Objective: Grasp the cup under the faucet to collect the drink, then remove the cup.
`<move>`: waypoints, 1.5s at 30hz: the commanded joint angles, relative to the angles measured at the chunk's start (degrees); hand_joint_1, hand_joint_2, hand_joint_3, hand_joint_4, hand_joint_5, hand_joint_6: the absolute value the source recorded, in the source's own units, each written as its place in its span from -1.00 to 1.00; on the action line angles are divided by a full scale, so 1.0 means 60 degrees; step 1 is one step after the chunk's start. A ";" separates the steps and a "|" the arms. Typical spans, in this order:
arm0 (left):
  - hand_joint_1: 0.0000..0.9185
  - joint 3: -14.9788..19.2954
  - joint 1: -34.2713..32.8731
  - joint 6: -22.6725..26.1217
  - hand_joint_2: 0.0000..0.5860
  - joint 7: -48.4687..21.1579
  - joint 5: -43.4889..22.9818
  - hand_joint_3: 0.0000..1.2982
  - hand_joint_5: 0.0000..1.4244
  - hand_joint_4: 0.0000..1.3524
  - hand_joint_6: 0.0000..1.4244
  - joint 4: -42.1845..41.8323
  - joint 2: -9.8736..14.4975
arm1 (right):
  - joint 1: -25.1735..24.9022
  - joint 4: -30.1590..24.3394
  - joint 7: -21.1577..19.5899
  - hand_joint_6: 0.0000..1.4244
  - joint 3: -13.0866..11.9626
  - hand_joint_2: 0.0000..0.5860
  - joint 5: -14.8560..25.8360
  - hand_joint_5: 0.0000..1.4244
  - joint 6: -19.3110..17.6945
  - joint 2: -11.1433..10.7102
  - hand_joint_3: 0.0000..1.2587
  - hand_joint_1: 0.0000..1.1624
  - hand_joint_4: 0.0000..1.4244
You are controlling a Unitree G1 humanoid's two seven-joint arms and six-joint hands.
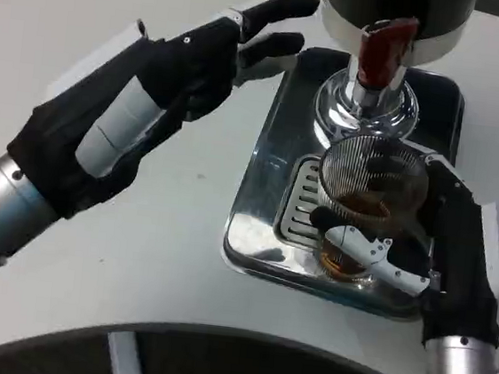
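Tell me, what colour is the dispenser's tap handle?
Red: the tap handle, clearest in the head view, sits above the cup.

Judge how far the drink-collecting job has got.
Done: the right hand grips the cup, which holds some brown drink. In hand: the cup is held above the tray below the red tap. Left: removing the cup. The left hand waits, open.

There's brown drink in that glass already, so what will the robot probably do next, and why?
Probably draw the cup back from above the tray. The right hand grips it under the red-handled faucet, amber drink sits in its bottom, and the left hand hovers free.
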 commanded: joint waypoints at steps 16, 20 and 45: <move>-1.00 0.0875 0.2681 -0.0567 -0.78 -0.0329 -0.0150 -0.80 -0.86 -0.99 -0.86 -0.1280 0.0921 | 0.1628 -0.2836 0.1048 0.03 -0.0037 -0.50 0.0532 0.19 0.0706 -0.0078 0.16 0.70 0.08; -1.00 0.1050 0.3254 -0.0869 -0.78 -0.0451 -0.0040 -0.80 -0.86 -0.98 -0.86 -0.1447 0.1125 | 0.2001 -0.3512 0.1321 0.02 -0.0025 -0.50 0.0660 0.19 0.0979 -0.0110 0.16 0.70 0.08; -1.00 0.1867 0.6046 -0.4881 -0.77 -0.0665 0.2724 -0.86 -1.00 -1.00 -1.00 -0.2138 0.2231 | 0.4734 -0.7281 0.2972 0.02 0.0065 -0.48 0.1562 0.19 0.2550 -0.0671 0.16 0.69 0.08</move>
